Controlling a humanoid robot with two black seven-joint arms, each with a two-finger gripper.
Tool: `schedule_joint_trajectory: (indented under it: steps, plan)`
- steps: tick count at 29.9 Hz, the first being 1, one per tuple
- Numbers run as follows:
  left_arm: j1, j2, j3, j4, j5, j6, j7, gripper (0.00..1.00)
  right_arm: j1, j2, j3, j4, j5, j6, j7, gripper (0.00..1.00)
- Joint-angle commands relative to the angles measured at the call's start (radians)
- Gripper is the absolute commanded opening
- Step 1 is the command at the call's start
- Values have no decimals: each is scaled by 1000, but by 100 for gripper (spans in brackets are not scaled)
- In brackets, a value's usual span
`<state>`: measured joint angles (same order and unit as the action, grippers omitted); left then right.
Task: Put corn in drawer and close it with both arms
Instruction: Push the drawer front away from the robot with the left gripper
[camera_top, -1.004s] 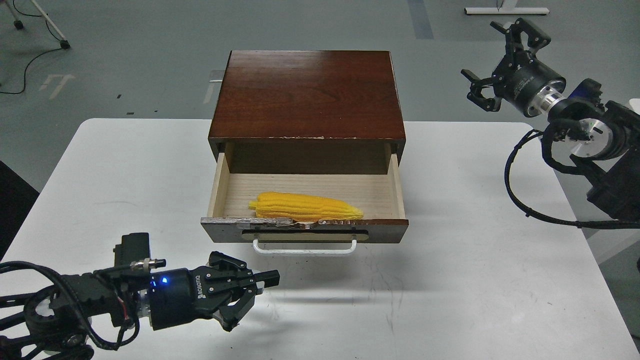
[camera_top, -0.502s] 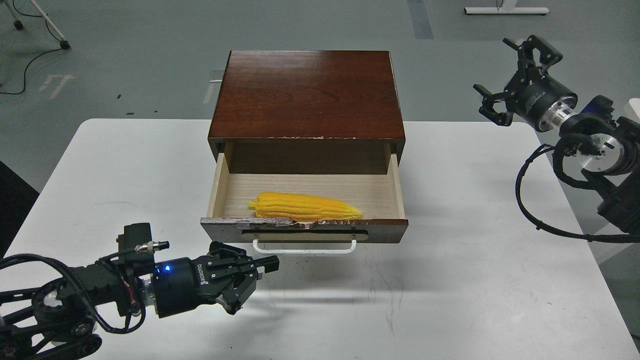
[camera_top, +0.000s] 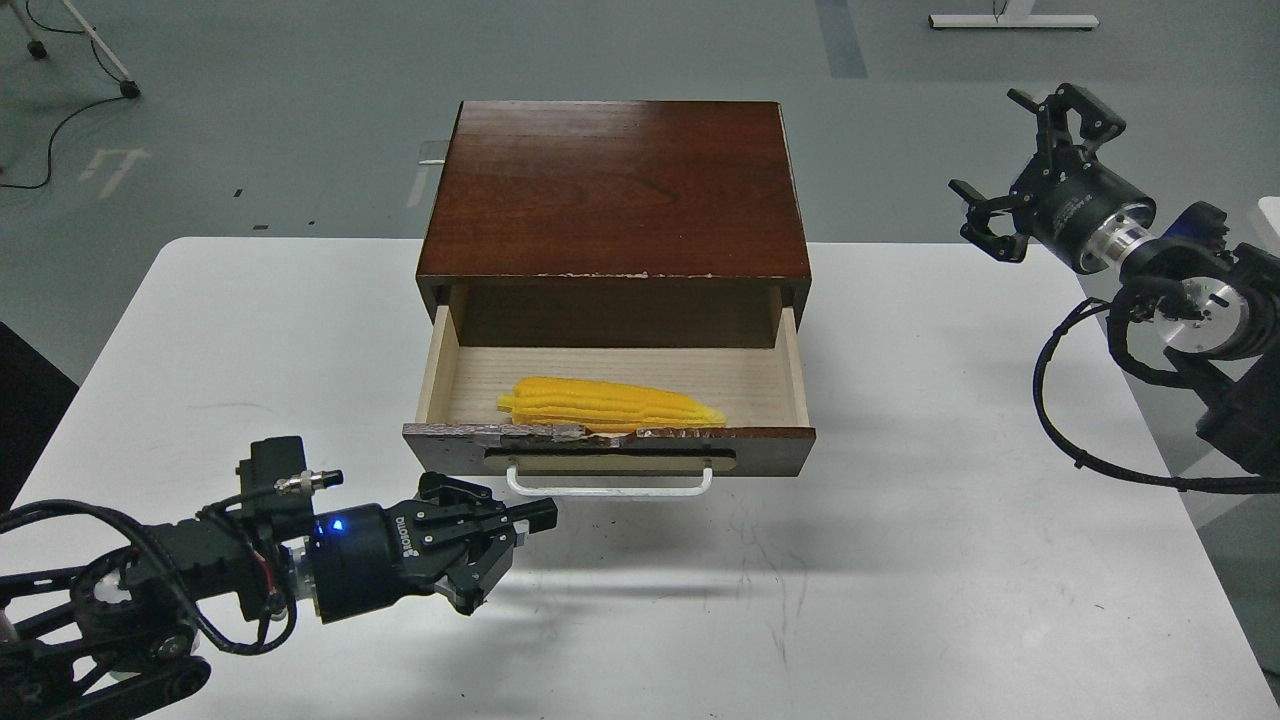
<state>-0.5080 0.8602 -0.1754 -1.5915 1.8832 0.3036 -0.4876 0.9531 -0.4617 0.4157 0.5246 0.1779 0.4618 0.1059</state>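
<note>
Lying in open drawer (camera_top: 610, 462): corn (camera_top: 608, 404); left gripper (camera_top: 520, 530) near handle (camera_top: 610, 488).

White bench (camera_top: 900, 560), faint scuff marks near middle. Dark wooden cabinet (camera_top: 615, 190) sits directly on it, toward far edge, centred.

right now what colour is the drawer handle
White: a bar handle on the dark brown drawer front, clearest in the head view.

Two black arms, left hand (camera_top: 490, 550) a matte black clawed body with white lettering and a small blue light, silver plug and reddish wires behind it, right hand (camera_top: 1035, 165) black-clawed on a silver wrist ring, blue patch beyond, looping black cables
</note>
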Motion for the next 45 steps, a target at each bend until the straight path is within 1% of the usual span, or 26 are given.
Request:
schedule_joint_trajectory:
  steps: [1, 14, 22, 24, 28, 36, 39, 45]
  plan:
    - [0, -6, -3, 5, 1, -3, -1, 0, -4, 0, 0, 0, 0, 1, 0, 99]
    - [-12, -35, -30, 42, -12, -6, -1, 0, -7, 0, 0, 0, -2, 1, 0, 99]
    - [-44, -38, -30, 64, -32, -12, -1, 0, -8, -3, 0, 0, -2, 1, 1, 99]
    - [-63, -59, -30, 77, -33, -43, -1, 0, -8, -3, 0, 0, -2, 1, 1, 99]
    - [-87, -102, -30, 111, -35, -67, -1, 0, -8, -3, 0, 0, 0, 1, 1, 99]
    - [-89, -104, -32, 116, -35, -69, -1, 0, -8, -12, 0, 0, 0, 3, 1, 99]
    - [-109, -104, -32, 119, -35, -69, -1, 0, -8, -12, 0, 0, 0, 3, 1, 99]
    - [-115, -106, -72, 134, -35, -69, -1, 0, -8, -12, 0, 2, -2, 5, 1, 99]
